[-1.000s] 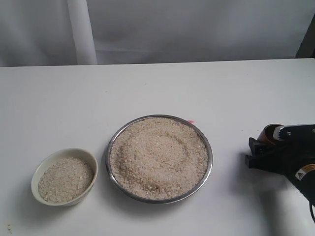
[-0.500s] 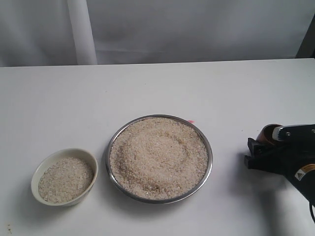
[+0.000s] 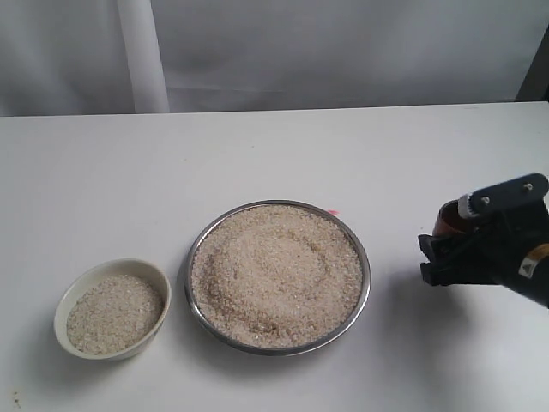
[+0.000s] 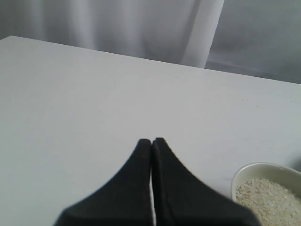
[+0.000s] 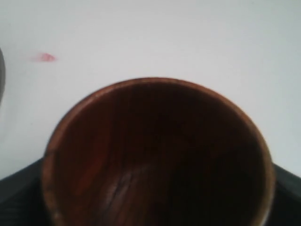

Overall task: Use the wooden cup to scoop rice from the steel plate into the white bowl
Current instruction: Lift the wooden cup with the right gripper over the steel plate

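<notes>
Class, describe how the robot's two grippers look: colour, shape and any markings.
The left gripper has two matte black fingers tapering to narrow tips. The right gripper is black and blocky, with a dark bar topped by pale screws and a small orange-and-white label.

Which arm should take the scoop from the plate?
Right: the right tool holds the wooden cup beside the steel plate. The left tool is shut and empty near the white bowl.
</notes>
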`<action>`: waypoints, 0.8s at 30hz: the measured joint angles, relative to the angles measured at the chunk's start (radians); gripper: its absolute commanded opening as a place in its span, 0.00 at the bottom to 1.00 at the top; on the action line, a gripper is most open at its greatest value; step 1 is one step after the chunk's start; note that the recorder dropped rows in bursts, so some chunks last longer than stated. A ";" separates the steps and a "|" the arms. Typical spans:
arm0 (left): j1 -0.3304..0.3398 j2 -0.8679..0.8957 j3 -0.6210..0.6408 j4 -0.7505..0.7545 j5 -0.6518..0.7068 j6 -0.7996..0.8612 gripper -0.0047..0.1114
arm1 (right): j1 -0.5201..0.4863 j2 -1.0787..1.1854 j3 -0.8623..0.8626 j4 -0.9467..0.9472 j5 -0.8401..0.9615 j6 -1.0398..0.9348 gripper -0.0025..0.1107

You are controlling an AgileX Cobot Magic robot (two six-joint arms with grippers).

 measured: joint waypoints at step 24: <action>0.000 0.000 0.000 0.000 0.000 0.000 0.04 | 0.641 -0.210 -0.715 -0.807 1.415 -0.201 0.02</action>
